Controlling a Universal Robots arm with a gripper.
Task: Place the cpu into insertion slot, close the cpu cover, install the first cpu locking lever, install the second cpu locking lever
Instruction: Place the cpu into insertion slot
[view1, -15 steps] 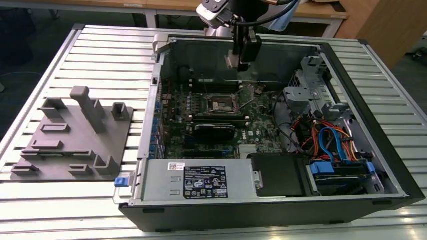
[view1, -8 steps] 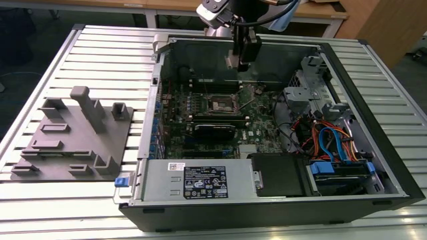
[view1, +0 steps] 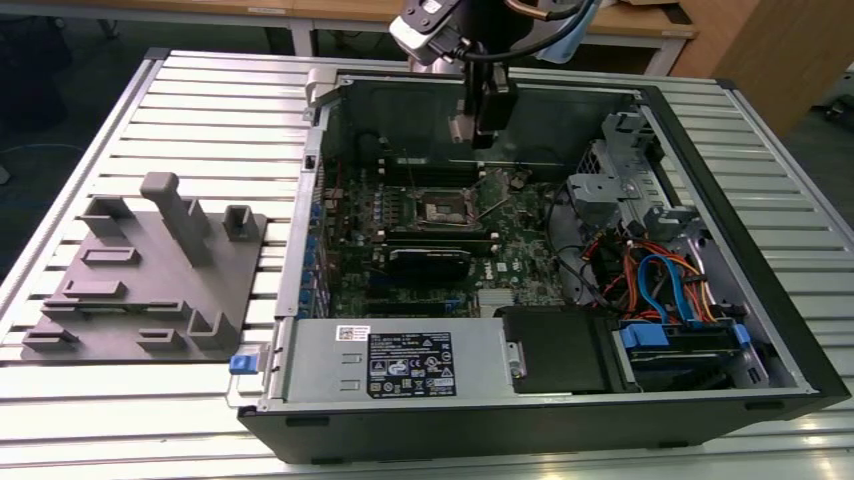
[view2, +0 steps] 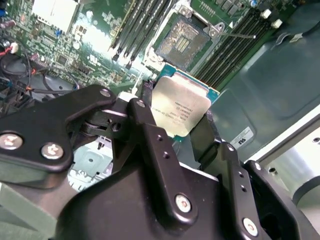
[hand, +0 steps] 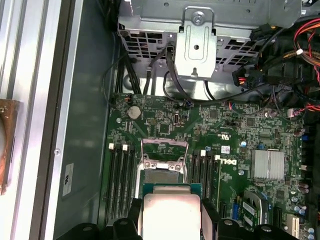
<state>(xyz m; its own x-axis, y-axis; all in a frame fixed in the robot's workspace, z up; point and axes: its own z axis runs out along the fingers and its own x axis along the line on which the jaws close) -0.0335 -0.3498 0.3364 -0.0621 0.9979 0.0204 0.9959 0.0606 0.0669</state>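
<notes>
Overhead, down-pointed pincer grips cpu above insertion slot.

The cpu in the gripper — near the insertion slot

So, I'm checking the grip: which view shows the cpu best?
The second wrist view: the cpu shows most of its metal top, clamped in the claw. The first wrist view cuts part of it off. The exterior view leaves it too small to tell.
</notes>
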